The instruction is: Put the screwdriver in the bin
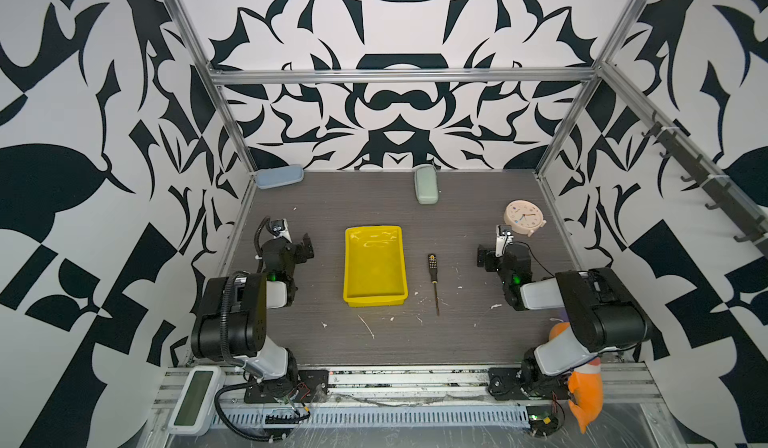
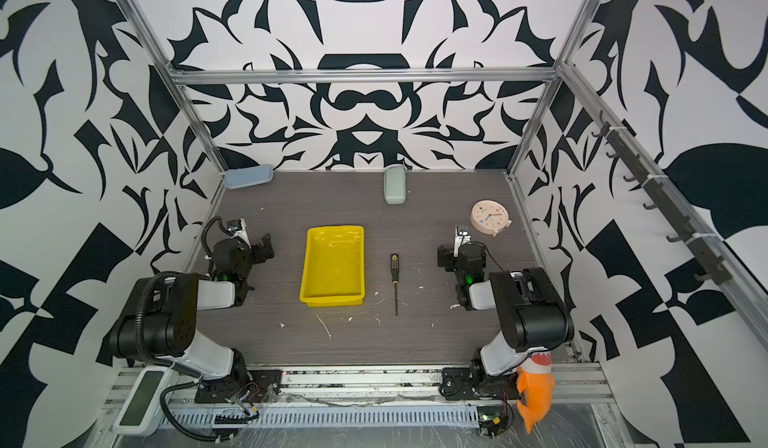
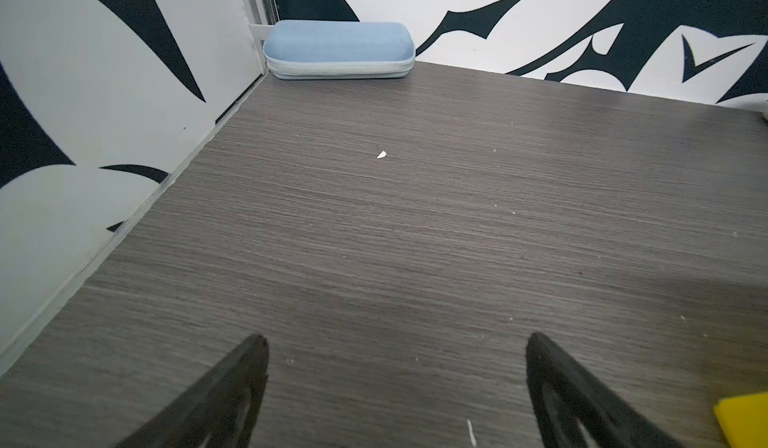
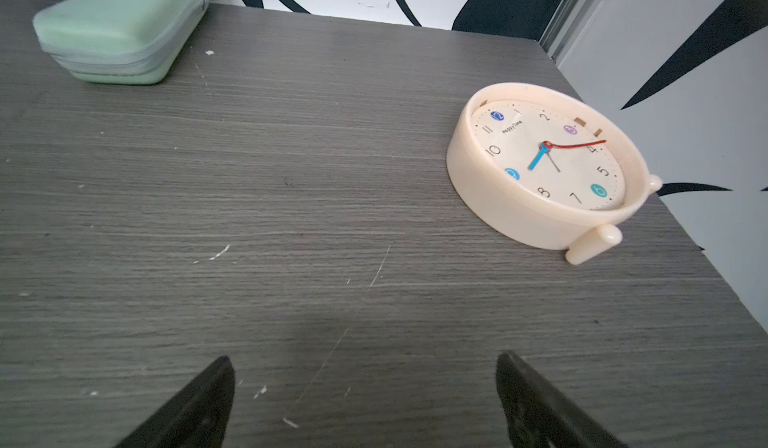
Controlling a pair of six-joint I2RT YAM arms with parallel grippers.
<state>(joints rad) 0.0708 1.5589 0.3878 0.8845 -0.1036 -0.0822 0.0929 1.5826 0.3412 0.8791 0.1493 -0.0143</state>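
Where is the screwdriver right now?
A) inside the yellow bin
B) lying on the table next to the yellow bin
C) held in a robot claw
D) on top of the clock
B: in both top views the screwdriver lies flat on the table, just to the right of the bin and not touching it.

A pale blue case (image 1: 279, 176) is lying in the far left corner of the grey table (image 1: 365, 200). A green case (image 1: 426, 184) is lying near the far wall. A cream clock (image 1: 523, 217) is lying face up at the far right. An orange toy (image 1: 586, 387) is sitting beyond the near right corner.
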